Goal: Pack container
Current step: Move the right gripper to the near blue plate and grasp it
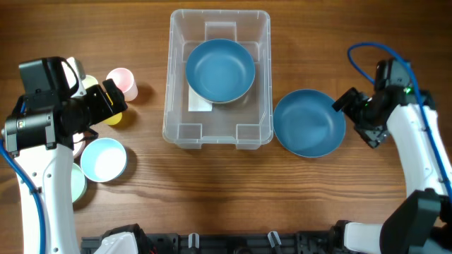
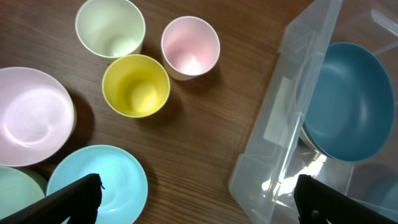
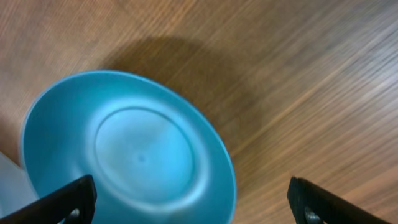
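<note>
Overhead: container (image 1: 171, 85) sits upright at top centre of the tabletop (image 1: 212, 197), open side up, with a white label (image 1: 199, 104) visible through its base. 1 dark blue bowl (image 1: 219, 69) is inside it, upright, in the far half and partly covering the label. A 2nd blue bowl (image 1: 308, 122) sits on the tabletop just right of the container. Its rim is close to or touching the container wall, can't tell which. My right claw (image 1: 351, 106) is at that bowl's right rim. Right wrist view shows its fingers (image 3: 68, 200) spread wide with the bowl's near edge between them, nothing gripped. Whether they touch the rim I can't tell. My left claw (image 1: 113, 102) is over the cup cluster left of the container, apart from the container itself. Left wrist view shows those fingers (image 2: 71, 200) wide apart too, holding nothing. Below them are 3 upright cups bunched together: pale green cup (image 2: 110, 27), pink cup (image 2: 190, 46), yellow cup (image 2: 135, 85). Beside the cups are a pink bowl (image 2: 31, 116), a light blue bowl (image 2: 99, 183) and the edge of a pale green bowl (image 2: 13, 190). A container corner shows at the right of that view, with the dark blue bowl inside.
</note>
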`<state>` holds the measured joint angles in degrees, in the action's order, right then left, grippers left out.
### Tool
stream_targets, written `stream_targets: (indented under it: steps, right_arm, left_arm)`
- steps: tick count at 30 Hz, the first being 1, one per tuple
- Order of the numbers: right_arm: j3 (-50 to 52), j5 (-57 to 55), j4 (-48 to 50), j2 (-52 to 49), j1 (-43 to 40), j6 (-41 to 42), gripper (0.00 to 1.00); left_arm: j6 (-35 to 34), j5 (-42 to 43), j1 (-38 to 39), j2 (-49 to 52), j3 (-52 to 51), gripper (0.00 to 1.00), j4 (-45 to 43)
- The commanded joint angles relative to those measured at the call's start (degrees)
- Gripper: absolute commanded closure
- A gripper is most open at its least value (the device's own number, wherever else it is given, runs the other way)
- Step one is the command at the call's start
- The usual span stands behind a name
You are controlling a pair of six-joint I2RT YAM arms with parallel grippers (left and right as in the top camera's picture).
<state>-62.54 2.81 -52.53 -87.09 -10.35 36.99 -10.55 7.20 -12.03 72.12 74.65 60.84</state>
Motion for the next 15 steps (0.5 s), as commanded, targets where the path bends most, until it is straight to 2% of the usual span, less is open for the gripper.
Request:
stream_targets:
  steps: [1,3,5,10,12,15]
  right_arm:
    - [8.7,0.9,9.7,0.3,0.0,-0.5,0.00]
    - [12.3,1.6,14.3,0.3,0.0,-0.6,0.03]
    - [14.2,1.6,16.6,0.3,0.2,-0.6,0.09]
    - [17.4,1.3,19.7,0.3,0.2,-1.0,0.15]
    - [18.2,1.3,20.5,0.3,0.2,-1.0,0.23]
    - [18.3,1.3,20.4,0.3,0.2,-1.0,0.26]
  left_arm:
    - [0.9,0.1,-0.3,-0.3,1.0,0.00,-0.1]
    - [0.9,0.1,-0.3,-0.3,1.0,0.00,-0.1]
    - [0.9,0.1,-0.3,-0.3,1.0,0.00,-0.1]
    - [0.9,0.1,-0.3,-0.3,1.0,0.00,0.2]
    - [0.9,0.1,-0.3,-0.3,1.0,0.00,0.3]
    - [0.9,0.1,-0.3,-0.3,1.0,0.00,0.3]
